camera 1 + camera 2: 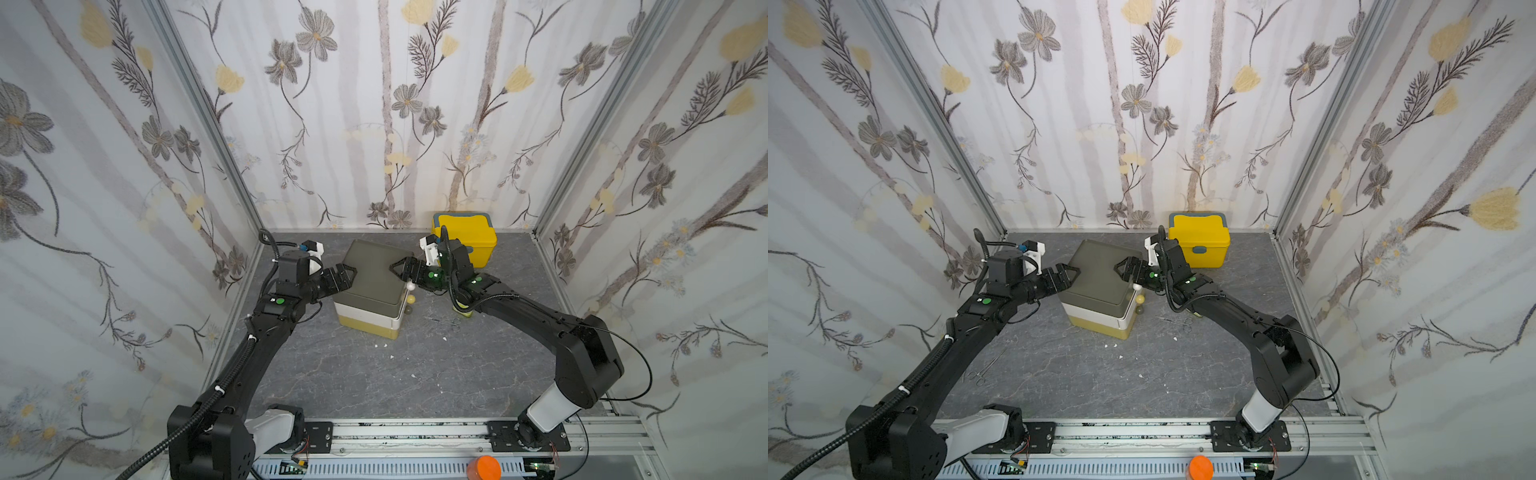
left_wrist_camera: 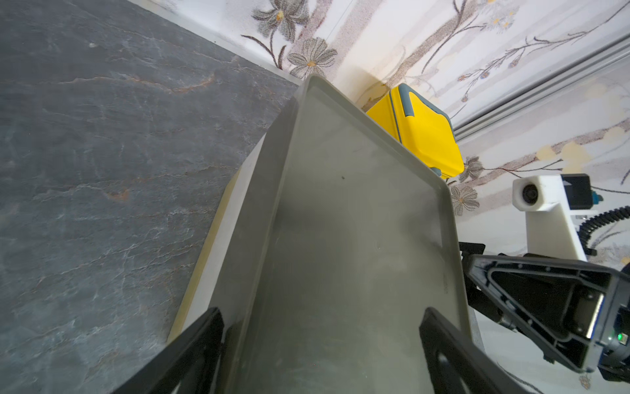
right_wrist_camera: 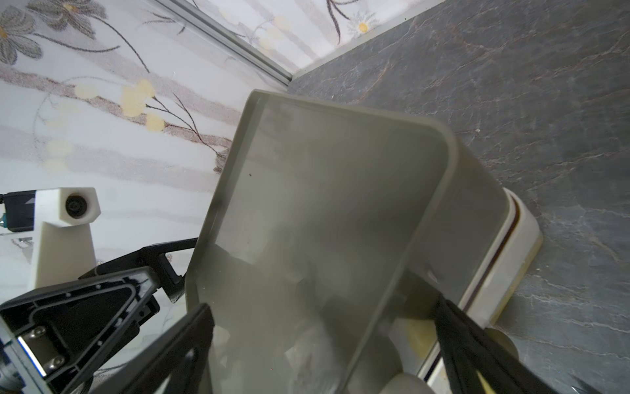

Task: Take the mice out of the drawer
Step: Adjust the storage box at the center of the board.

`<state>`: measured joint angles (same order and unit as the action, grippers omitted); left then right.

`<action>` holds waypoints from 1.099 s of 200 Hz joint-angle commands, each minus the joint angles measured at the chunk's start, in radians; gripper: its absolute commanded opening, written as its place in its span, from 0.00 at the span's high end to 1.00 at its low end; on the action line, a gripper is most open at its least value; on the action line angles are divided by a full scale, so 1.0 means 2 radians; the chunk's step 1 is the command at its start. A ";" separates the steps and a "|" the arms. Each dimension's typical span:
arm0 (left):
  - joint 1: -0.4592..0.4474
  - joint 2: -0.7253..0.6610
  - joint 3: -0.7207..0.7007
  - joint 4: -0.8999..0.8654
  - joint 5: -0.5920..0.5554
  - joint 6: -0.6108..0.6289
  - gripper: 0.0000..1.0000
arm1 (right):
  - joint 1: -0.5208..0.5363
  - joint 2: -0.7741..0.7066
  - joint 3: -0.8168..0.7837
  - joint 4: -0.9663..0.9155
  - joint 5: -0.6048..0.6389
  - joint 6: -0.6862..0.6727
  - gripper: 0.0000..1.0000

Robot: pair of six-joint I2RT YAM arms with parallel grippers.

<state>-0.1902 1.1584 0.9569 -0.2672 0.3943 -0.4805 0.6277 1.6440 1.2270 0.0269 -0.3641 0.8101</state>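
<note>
**Drawer unit (image 1: 365, 313) flanked by open jaws, mice out of sight**

Build: three tiers (grey-green top, white middle, yellow base), standing mid-desk (image 1: 374, 374). Three round knobs (image 1: 410, 286) sit on the side nearest the right arm (image 1: 540, 320).
Mice: not exposed in any view. Dim reflections show on the glossy top in the right wrist view, too blurred to name.
Left arm (image 1: 257, 353): jaws spread wide at one top edge.
Right arm: jaws fully apart at the opposite edge, by the knobs.
Also: yellow box (image 1: 469, 241) behind, scissors (image 1: 444, 321) alongside.

Grey-topped drawer unit (image 1: 370, 274), upright, central
</note>
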 commanded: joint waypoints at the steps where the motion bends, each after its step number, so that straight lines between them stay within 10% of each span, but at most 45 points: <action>1: 0.000 -0.013 0.000 -0.030 -0.059 -0.012 0.08 | 0.006 0.002 0.010 0.043 -0.031 0.005 0.01; 86: -0.036 -0.051 0.043 -0.053 -0.100 -0.038 0.08 | -0.068 -0.099 -0.116 0.101 -0.103 0.022 0.00; 220: -0.146 -0.027 0.048 0.012 -0.132 -0.101 0.08 | -0.085 -0.028 -0.191 0.326 -0.190 0.128 0.38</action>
<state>-0.4717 1.0943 1.0451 -0.2939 0.1619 -0.6582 0.4492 1.5681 0.8318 0.5797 -0.7155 1.0161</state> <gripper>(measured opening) 0.917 0.623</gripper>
